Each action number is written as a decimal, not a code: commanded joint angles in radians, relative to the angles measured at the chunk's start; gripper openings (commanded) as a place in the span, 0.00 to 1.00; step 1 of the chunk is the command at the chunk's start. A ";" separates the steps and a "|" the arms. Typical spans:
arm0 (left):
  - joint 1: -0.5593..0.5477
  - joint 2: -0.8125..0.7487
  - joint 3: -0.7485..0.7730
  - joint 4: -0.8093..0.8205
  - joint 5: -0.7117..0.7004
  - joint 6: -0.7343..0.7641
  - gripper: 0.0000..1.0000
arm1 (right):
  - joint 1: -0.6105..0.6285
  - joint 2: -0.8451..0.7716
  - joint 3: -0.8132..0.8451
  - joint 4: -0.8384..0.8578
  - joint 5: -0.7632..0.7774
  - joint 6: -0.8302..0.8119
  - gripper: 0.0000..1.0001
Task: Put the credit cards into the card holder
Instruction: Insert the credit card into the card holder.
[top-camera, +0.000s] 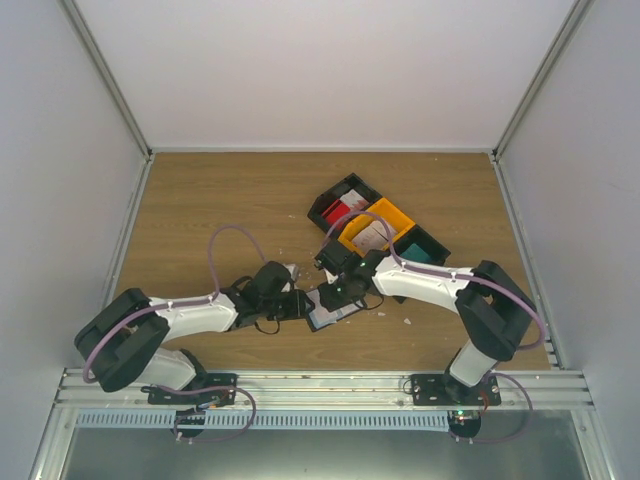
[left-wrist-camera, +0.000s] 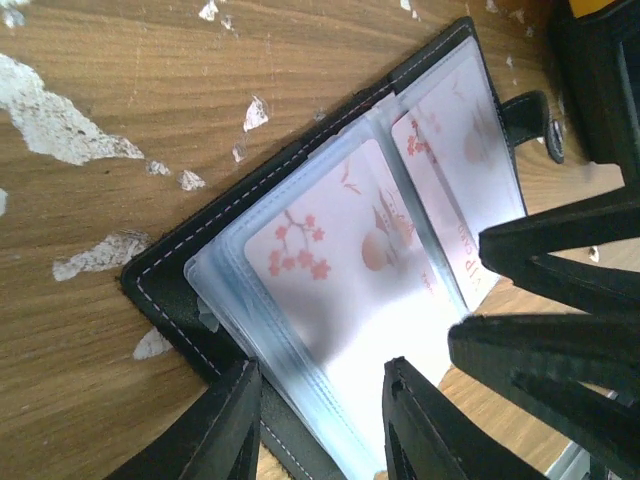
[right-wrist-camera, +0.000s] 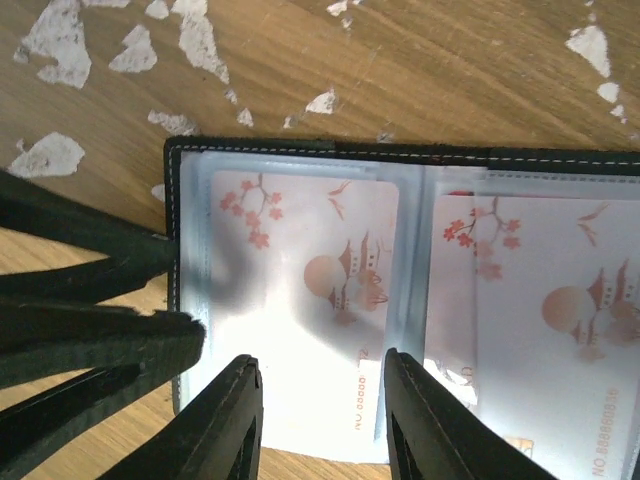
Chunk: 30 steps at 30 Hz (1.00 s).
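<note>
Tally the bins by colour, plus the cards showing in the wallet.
Black bins: 2
Yellow bin: 1
Cards in wallet: 3
Total: 6

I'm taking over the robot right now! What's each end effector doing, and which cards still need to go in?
Left end effector: open, astride the card holder's sleeve edge.
Right end effector: open, above the sleeve pages from the opposite side.
The card holder lies open mid-table between both arms.
Done: three blossom-print cards sit in its clear sleeves.
Left: red card, whitish card and teal card wait in the bins farther back.
</note>
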 joint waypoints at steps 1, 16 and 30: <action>-0.007 -0.051 -0.014 -0.024 -0.034 -0.025 0.35 | -0.013 -0.006 -0.026 0.027 0.029 0.007 0.34; -0.007 -0.047 -0.029 0.054 0.008 -0.045 0.33 | -0.039 0.076 -0.062 0.048 0.046 -0.013 0.21; -0.006 -0.008 -0.038 0.141 0.049 -0.037 0.31 | -0.066 0.089 -0.089 0.066 0.025 -0.009 0.12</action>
